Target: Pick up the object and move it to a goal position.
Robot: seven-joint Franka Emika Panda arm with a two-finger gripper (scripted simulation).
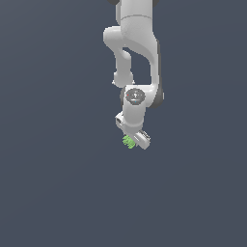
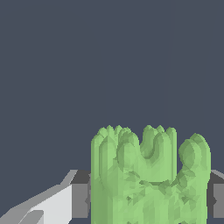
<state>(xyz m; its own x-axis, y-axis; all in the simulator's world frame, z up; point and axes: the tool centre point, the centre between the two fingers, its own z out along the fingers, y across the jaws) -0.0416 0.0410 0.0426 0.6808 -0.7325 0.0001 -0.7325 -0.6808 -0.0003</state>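
The white robot arm (image 1: 136, 53) enters from the top edge of the exterior view and bends downward in several jointed segments. The background in both views is a uniform dark grey-blue surface with no visible edges or corners, so no position relative to a supporting surface can be given.

The gripper (image 1: 132, 141) is at the lower end of the arm and is tilted toward the exterior view's right. The green lump (image 1: 129, 141) sits at the gripper's tip, on its side toward the exterior view's left, touching the white gripper body. It is much smaller than the gripper.

In the wrist view, the green lump (image 2: 148, 175) fills the space between the two fingers. Its upper edge is made of rounded, ridged knobs with a notch between them. A dark grey finger pad (image 2: 80, 192) touches one side of the lump. A second pad (image 2: 217, 194) touches the opposite side. The white gripper (image 2: 148, 201) housing is visible beside the first pad.

The jaws are closed against the lump and grip it on both sides. The lump stands upright between the pads.
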